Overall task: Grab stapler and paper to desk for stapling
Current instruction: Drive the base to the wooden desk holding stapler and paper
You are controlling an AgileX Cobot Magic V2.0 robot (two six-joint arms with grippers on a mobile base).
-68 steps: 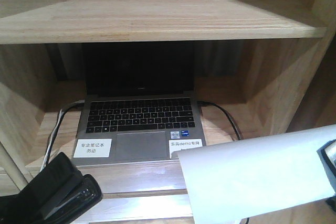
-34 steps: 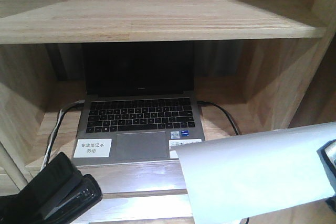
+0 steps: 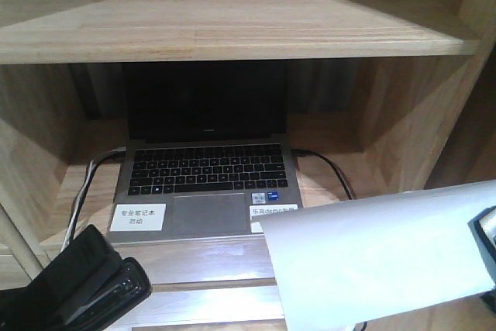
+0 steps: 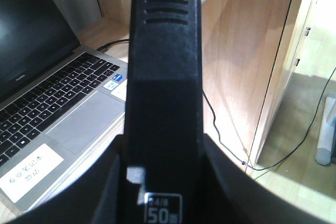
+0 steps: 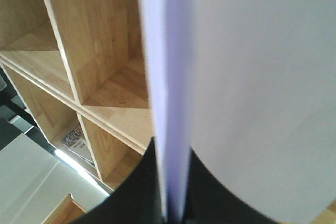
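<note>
The black stapler point(image 4: 164, 77) stands lengthwise between the fingers of my left gripper point(image 4: 163, 156), which is shut on it. In the front view the stapler point(image 3: 85, 277) hangs at the lower left, over the front of the light-wood desk point(image 3: 209, 265). The white paper point(image 3: 372, 257) is held at the lower right, its left corner over the laptop's front right corner. My right gripper point(image 5: 173, 182) is shut on the paper's point(image 5: 252, 77) edge. Only a grey part of that gripper point(image 3: 484, 238) shows at the front view's right edge.
An open laptop point(image 3: 205, 180) with white labels sits on the desk under a wooden shelf point(image 3: 232, 21). Black and white cables point(image 3: 329, 168) run off both its sides. A wooden side panel point(image 3: 418, 122) stands on the right. The right wrist view shows a cubby shelf unit point(image 5: 94, 66).
The paper has shifted slightly up and left, covering a little more of the laptop's right label. The stapler stays where it was.
</note>
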